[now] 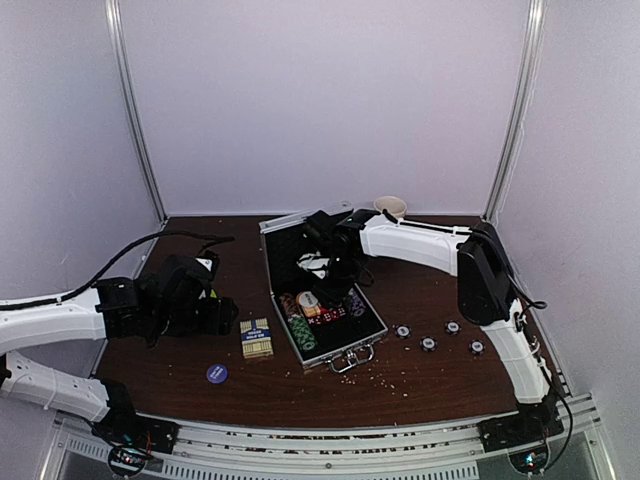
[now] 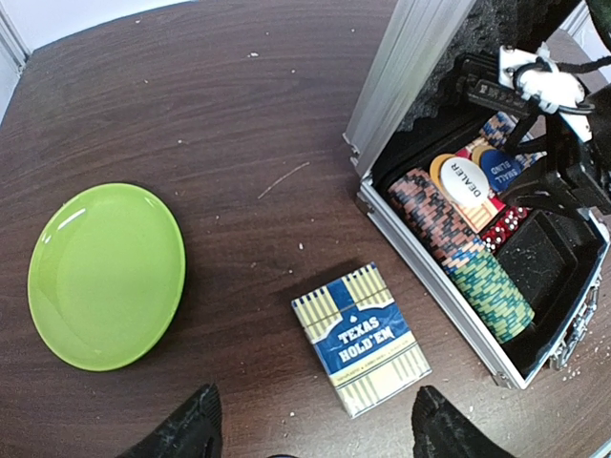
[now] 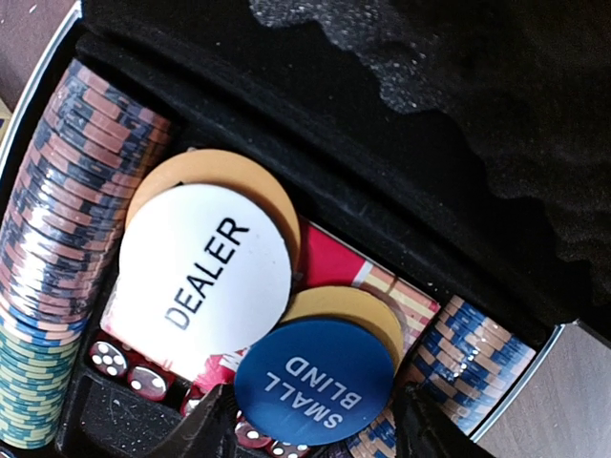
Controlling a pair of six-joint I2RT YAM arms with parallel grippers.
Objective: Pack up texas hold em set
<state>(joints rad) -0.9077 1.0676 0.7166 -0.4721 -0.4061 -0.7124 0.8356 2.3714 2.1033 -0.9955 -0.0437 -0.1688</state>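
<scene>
The silver briefcase (image 1: 345,352) lies open mid-table, and its rim also shows in the left wrist view (image 2: 420,256). It holds rows of chips (image 2: 449,243), red dice, a white DEALER button (image 3: 205,272) and a blue SMALL BLIND button (image 3: 315,382). My right gripper (image 3: 315,431) is open inside the case, its fingers either side of the blue button, which lies on a tan button. The card deck box (image 2: 361,339) lies on the table left of the case. My left gripper (image 2: 315,439) is open and empty just short of it. A blue button (image 1: 217,373) lies near the front.
A green plate (image 2: 105,277) lies left of the card box. Several loose dark chips (image 1: 428,344) lie right of the case. A beige mug (image 1: 390,208) stands at the back. The raised lid (image 2: 410,67) stands behind the case. Crumbs are scattered near the front.
</scene>
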